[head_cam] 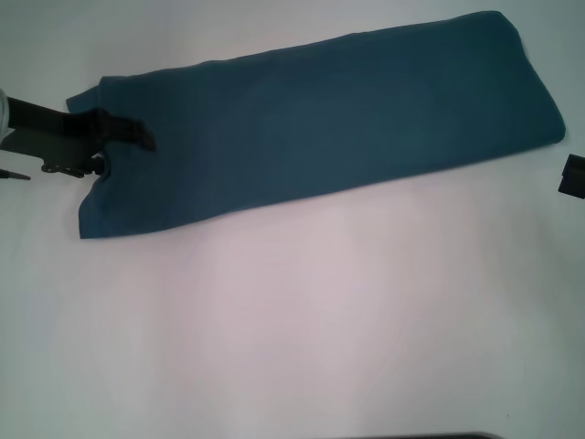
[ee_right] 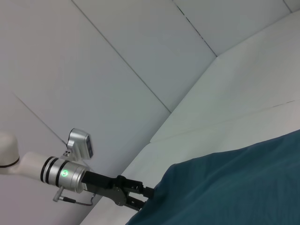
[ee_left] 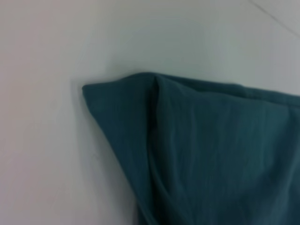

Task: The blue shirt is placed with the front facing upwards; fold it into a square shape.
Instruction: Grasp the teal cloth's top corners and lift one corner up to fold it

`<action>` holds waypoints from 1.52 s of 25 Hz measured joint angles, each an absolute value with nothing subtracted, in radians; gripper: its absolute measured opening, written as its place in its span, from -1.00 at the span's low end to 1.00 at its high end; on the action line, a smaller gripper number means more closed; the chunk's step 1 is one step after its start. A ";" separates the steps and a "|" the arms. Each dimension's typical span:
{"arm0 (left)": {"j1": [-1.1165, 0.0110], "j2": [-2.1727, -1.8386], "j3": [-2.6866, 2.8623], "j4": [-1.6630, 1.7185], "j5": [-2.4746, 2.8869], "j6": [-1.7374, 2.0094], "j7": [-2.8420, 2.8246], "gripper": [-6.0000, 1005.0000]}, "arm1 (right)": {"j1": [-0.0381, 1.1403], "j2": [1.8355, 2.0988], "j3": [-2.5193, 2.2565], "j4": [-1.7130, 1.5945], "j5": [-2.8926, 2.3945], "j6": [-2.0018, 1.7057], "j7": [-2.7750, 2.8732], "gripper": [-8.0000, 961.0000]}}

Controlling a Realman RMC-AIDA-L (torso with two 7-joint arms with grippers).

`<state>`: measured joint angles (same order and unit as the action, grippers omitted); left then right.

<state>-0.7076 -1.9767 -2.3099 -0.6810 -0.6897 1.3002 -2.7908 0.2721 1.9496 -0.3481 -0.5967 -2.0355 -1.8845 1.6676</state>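
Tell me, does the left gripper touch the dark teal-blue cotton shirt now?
Touching. In the head view the left gripper lies over the left end of the dark teal-blue cotton shirt; in the right wrist view its fingertips meet the cloth edge.

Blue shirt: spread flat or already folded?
Partly folded. The dark teal-blue cotton shirt lies as a long narrow band on the white table, no sleeves or lettering showing; layered edges show at the left gripper's end. Not yet square.

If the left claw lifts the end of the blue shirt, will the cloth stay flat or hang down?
Probably it hangs down: the blue shirt lies as a long folded band of soft cloth, with loose layers at its corner in the left wrist view. It likely weighs little. The layers may slide apart, since the left claw sits at only one end.
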 joint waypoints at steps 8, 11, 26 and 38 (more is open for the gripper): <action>-0.731 -1.997 -2.275 -0.757 -0.617 1.362 -2.790 0.59 | 0.273 1.948 -0.343 -0.595 -2.036 -1.889 1.673 0.91; -0.731 -1.998 -2.272 -0.764 -0.615 1.367 -2.793 0.40 | 0.275 1.946 -0.343 -0.595 -2.036 -1.889 1.673 0.91; -0.742 -2.006 -2.272 -0.779 -0.590 1.386 -2.785 -0.81 | 0.278 1.943 -0.343 -0.589 -2.036 -1.890 1.675 0.90; -0.678 -1.963 -2.285 -0.885 -0.547 1.478 -2.768 -0.89 | 0.290 1.942 -0.348 -0.595 -2.036 -1.889 1.717 0.90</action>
<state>-0.6782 -1.9631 -2.2853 -0.8847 -0.5467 1.4780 -2.7683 0.2899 1.9419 -0.3482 -0.5952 -2.0356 -1.8887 1.7173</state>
